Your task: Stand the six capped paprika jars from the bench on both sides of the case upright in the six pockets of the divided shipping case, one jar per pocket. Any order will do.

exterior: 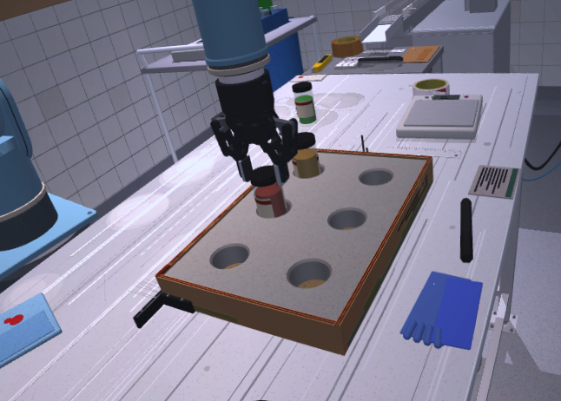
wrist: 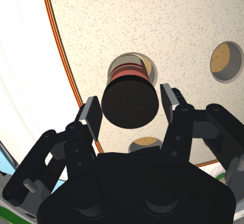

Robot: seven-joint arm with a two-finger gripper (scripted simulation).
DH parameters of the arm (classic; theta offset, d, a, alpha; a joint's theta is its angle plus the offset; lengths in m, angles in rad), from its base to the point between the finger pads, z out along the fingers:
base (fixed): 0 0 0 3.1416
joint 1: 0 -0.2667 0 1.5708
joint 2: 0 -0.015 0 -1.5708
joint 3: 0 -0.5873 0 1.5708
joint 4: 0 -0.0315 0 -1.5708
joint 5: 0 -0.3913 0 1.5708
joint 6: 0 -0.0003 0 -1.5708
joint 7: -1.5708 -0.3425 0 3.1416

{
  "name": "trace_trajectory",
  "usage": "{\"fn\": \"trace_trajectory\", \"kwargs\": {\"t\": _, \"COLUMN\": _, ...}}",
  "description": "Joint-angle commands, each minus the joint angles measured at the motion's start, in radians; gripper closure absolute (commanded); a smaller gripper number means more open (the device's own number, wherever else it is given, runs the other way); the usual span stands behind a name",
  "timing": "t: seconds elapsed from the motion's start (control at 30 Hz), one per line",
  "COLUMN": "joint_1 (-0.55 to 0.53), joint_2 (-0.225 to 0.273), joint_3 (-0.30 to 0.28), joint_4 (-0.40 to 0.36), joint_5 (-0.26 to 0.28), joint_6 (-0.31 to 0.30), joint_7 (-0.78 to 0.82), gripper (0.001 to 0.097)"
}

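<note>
A red-labelled paprika jar [exterior: 270, 197] with a black cap stands upright in the middle pocket on the left side of the shipping case [exterior: 299, 239], and my gripper [exterior: 265, 173] hangs right over its cap. The gripper is open and holds nothing; from the wrist camera its fingers [wrist: 130, 107] stand clear of the cap [wrist: 129, 105] on either side. A yellow-labelled jar [exterior: 306, 155] stands in the far-left pocket. A green-labelled jar [exterior: 304, 102] stands on the bench beyond the case. Several pockets [exterior: 347, 218] are empty.
The case's raised rim [exterior: 208, 234] runs just left of the gripper. A black handle [exterior: 156, 307] lies at the case's near corner. A scale [exterior: 439, 115], tape roll [exterior: 430, 87], black bar [exterior: 466, 229] and blue gloves [exterior: 443, 310] lie to the right.
</note>
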Motion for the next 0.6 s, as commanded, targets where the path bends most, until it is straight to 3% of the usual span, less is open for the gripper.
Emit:
{"fn": "trace_trajectory", "kwargs": {"t": 0.0, "joint_1": 0.0, "joint_2": -0.001, "joint_3": 0.0, "joint_4": -0.001, "joint_5": 0.0, "joint_6": 0.0, "joint_7": 0.0, "gripper": 0.0344}}
{"fn": "trace_trajectory", "kwargs": {"t": 0.57, "joint_1": 0.002, "joint_2": -0.003, "joint_3": -0.002, "joint_4": -0.002, "joint_5": -0.003, "joint_6": 0.005, "joint_7": 0.003, "gripper": 0.0321}}
